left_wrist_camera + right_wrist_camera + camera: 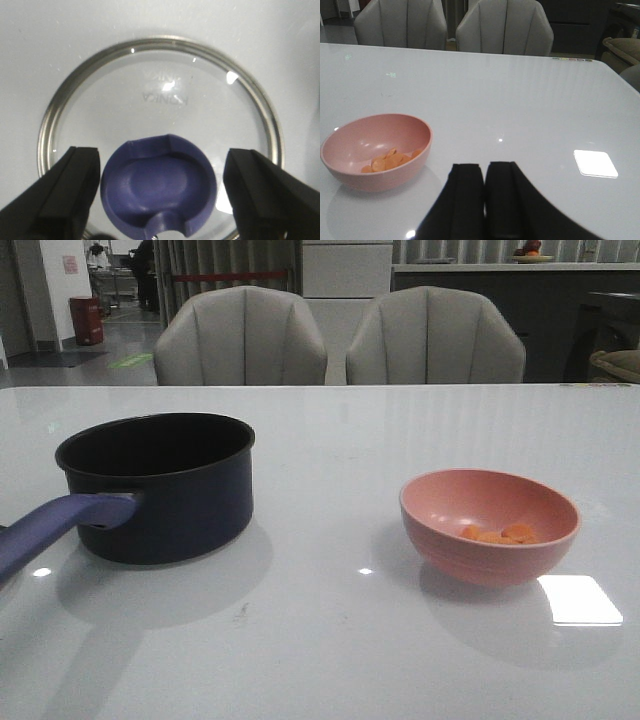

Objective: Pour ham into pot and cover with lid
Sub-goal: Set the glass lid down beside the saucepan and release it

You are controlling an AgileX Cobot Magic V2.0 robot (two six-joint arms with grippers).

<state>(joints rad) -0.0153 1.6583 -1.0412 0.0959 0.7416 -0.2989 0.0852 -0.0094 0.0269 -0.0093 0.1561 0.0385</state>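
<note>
Two sets of fingers wait: your left (pixel 159 200) spread wide astride the knob (pixel 159 192) of the slippery, breakable glass lid (pixel 160 100), right (pixel 485 200) pressed together beside the light bowl (pixel 489 525) holding ham (pixel 500 534), the pot (pixel 160 485) across the worktop (pixel 330 640).

Front view: bright, cool indoor light, slight grain. White table (pixel 320 640) glossy; bright rectangular glare patch beside pink bowl (pixel 490 525), small point highlights elsewhere. Soft shadows spread toward camera under pot (pixel 160 485) and bowl. Background chairs (pixel 240 338) slightly soft.
Left wrist view: lid (pixel 160 125) glass shows specular spots, rim gleams; near fingers (pixel 60 195) blurred, dark.
Right wrist view: same rectangular glare on table; fingers (pixel 470 200) underexposed, detail lost.
</note>
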